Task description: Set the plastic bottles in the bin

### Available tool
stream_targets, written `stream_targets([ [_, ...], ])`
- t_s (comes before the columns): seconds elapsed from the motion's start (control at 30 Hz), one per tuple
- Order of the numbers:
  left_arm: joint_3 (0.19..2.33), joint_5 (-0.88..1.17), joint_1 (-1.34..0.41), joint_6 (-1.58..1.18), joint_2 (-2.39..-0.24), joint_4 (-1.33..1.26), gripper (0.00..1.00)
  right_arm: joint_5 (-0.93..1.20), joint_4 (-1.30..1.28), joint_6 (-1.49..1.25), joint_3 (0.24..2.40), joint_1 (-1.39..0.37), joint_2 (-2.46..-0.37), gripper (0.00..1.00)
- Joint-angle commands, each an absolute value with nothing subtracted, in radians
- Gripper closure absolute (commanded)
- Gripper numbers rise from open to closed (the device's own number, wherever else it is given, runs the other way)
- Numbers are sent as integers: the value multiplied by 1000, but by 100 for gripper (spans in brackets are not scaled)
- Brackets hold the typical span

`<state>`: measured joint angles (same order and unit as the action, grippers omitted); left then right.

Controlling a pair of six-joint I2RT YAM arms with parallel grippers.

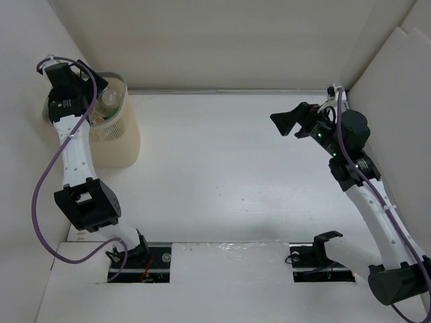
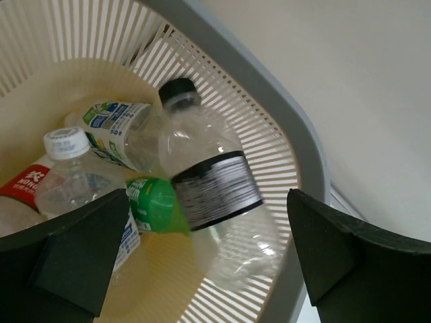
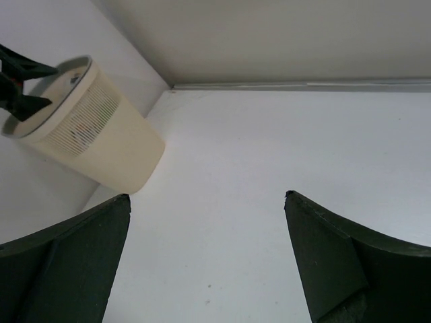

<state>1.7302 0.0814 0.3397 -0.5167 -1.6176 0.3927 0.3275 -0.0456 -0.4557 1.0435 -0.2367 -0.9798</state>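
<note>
The bin [image 1: 118, 144] stands at the far left by the wall. My left gripper [image 1: 97, 86] hangs open right over its mouth. In the left wrist view the bin's grey rim [image 2: 269, 87] frames several plastic bottles lying inside. A clear one with a black cap and dark label [image 2: 205, 176] leans on the slotted wall, its lower end blurred. Beside it lie a green bottle [image 2: 159, 206], a blue-labelled one [image 2: 118, 132], a white-capped one [image 2: 70, 176] and a red-labelled one [image 2: 21, 186]. My left gripper [image 2: 207, 194] holds nothing. My right gripper [image 1: 283, 124] is open and empty, high at the right.
White walls close in the table on the left, back and right. The right wrist view shows the bin [image 3: 116, 149] far off at the left with the left gripper's fingers [image 3: 20, 81] over it, and bare white tabletop [image 3: 269, 148] below my right gripper [image 3: 206, 195].
</note>
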Motion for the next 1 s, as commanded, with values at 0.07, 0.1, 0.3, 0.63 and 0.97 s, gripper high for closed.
stream_targets([
  [0.07,1822,-10,328,-462,-1445,462,0,14,-335,-335,1268,-354,-1000,0],
  [0.1,1822,-47,305,-450,-1419,471,0,-26,-421,-310,1294,-371,-1000,0],
  [0.3,1597,46,293,-459,-1099,423,0,-267,-679,-285,1452,-465,-977,0],
  [0.63,1198,127,238,-417,-599,532,0,-328,-891,-235,1503,-522,-787,0],
  [0.97,1124,169,152,-408,-356,643,0,-357,-994,-213,1577,-531,-681,0],
])
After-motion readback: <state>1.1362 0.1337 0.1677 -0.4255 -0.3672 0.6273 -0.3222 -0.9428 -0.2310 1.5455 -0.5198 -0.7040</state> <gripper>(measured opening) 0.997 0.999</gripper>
